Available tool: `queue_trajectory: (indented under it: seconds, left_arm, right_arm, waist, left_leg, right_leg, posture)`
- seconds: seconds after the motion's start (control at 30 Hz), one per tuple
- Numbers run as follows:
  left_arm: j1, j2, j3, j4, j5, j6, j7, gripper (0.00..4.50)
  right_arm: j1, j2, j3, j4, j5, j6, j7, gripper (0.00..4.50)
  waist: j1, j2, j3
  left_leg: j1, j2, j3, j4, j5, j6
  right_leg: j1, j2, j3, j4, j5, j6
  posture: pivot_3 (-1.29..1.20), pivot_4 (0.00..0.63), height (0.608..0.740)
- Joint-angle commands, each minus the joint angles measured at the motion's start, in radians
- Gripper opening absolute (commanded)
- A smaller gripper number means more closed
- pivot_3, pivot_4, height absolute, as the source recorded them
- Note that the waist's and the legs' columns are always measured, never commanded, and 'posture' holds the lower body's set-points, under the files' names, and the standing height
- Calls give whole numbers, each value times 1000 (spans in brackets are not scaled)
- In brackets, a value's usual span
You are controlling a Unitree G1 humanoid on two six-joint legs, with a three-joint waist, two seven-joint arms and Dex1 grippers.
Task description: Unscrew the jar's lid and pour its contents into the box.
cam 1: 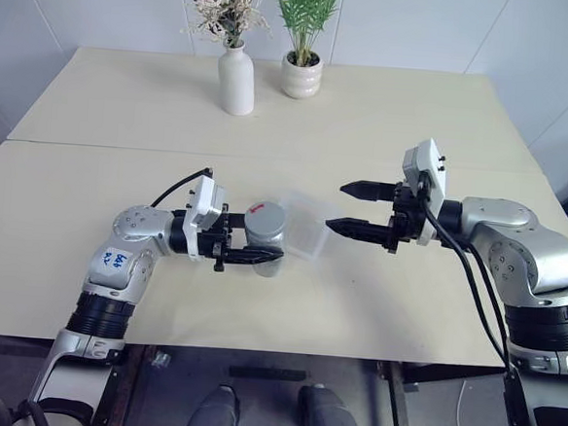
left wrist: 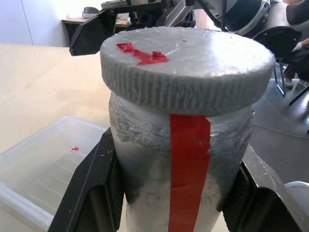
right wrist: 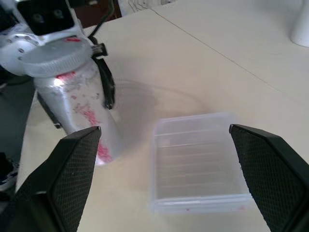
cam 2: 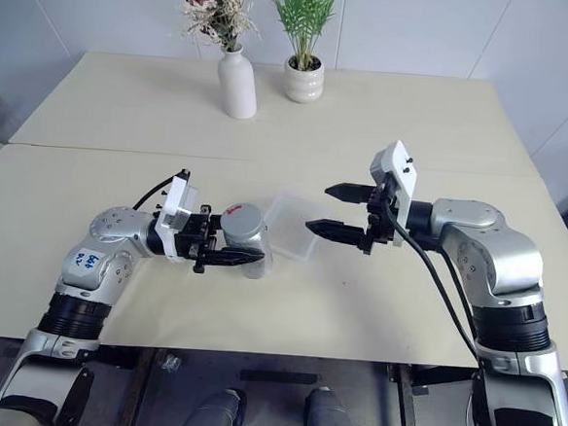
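Note:
The jar [cam 1: 264, 241] stands upright near the table's front, a silver-grey cylinder with a red strip [left wrist: 188, 164] down its side. Its grey lid [cam 1: 265, 215], marked in red, sits on top. My left gripper [cam 1: 257, 257] is shut on the jar's body, one finger [left wrist: 91, 188] on each side. The clear shallow box [cam 1: 303, 224] lies just right of the jar and looks empty. My right gripper [cam 1: 348, 208] hangs open to the right of the box, fingers [right wrist: 72, 169] wide apart and pointing left toward the jar. The contents cannot be made out through the jar wall.
At the table's far edge stand a white vase [cam 1: 237, 78] with dried flowers and a white plant pot [cam 1: 301, 76] with a green plant. A seam [cam 1: 297, 159] runs across the table between them and the jar. Bare tabletop lies in front of and right of the box.

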State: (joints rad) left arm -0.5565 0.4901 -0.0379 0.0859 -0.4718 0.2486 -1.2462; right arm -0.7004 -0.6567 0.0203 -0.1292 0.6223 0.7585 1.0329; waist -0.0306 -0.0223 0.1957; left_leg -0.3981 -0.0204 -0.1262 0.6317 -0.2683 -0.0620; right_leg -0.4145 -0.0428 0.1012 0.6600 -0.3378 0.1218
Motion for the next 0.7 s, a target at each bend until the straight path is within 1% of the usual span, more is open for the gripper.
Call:
queue_trajectory:
  seconds: [0.03, 0.37, 0.5, 0.7]
  left_arm:
    - [-6, 8, 13, -30, -12, -10, -5, 2134]
    - [-13, 3, 8, -27, -12, -8, -5, 2134]
    - [-9, -1, 6, -30, -12, -9, -4, 2134]
    - [-2, -5, 4, -34, -13, -9, -2, 2134]
  right_arm:
    - [-38, 35, -21, -88, 66, 33, -19, 4480]
    - [-84, 142, 73, -179, 98, 80, -53, 4480]
    - [-99, 175, 123, -165, 46, 60, -89, 4480]
    - [-129, 221, 181, -120, -19, 21, -97, 4480]
  waist:
    - [1, 0, 0]
    - [2, 0, 0]
    - [1, 0, 0]
    - [0, 0, 0]
  left_leg:
    - [0, 0, 0, 0, 0, 0]
    - [0, 0, -1, 0, 0, 0]
    - [0, 1, -1, 0, 0, 0]
    - [0, 0, -1, 0, 0, 0]
  right_leg:
    - [0, 0, 0, 0, 0, 0]
    - [0, -1, -1, 0, 0, 0]
    - [0, -1, -1, 0, 0, 0]
    - [0, -1, -1, 0, 0, 0]
  posture:
    - [0, 150, 740]
    - [0, 150, 740]
    - [0, 150, 740]
    - [0, 150, 740]
